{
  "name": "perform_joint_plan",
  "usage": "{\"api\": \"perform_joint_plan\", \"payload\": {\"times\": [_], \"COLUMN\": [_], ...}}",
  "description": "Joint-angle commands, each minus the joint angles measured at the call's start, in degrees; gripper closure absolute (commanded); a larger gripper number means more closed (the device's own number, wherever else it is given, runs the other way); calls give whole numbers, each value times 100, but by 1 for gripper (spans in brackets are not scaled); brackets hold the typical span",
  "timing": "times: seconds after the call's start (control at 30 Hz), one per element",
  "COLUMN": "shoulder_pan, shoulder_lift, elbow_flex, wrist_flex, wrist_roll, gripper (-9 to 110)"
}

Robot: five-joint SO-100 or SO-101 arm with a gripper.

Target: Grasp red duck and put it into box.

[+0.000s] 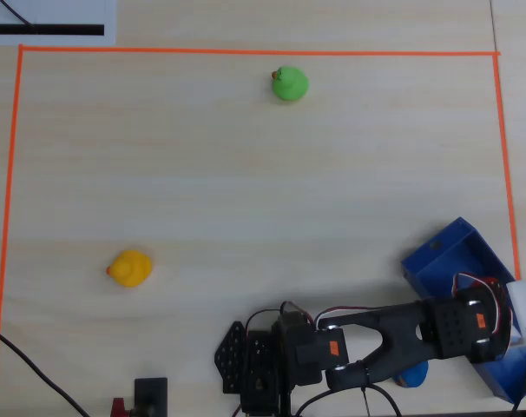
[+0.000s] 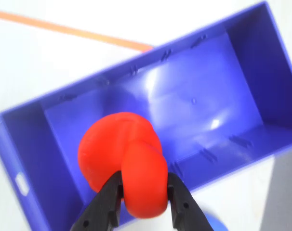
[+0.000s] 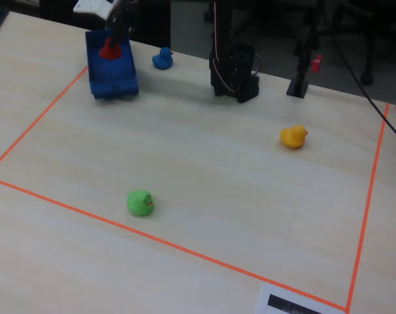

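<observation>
Above the box (image 2: 242,72), the red duck (image 2: 124,159) pinched between the claw (image 2: 145,192) fingers.

The place looked like a lab or office set up for robot trials. A pale wood-grain table (image 3: 204,170) carried a work area marked off with orange tape (image 3: 185,248), and a printed label (image 3: 296,304) lay at 1 corner. Dark chair legs (image 3: 329,26) and cables (image 3: 381,111) stood behind the table.

Red duck (image 2: 122,159) over the box (image 2: 242,91) — between the fingers (image 2: 107,202).
</observation>
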Motion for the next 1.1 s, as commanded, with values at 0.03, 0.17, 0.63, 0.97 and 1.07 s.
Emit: {"api": "perform_joint_plan", "payload": {"times": [0.03, 0.17, 0.63, 0.97, 1.07], "shoulder_pan": [-70, -105, -18, -378, -1099], "shoulder_lift": [-343, -756, -97, 1090, 1767], "elbow_flex": [-396, -378, -571, -519, -343], "wrist_flex": [-650, -1230, 246, 606, 932], "wrist_roll": [26, -44, -281, 703, 1055], "gripper": [101, 100, 82, 88, 91]}}
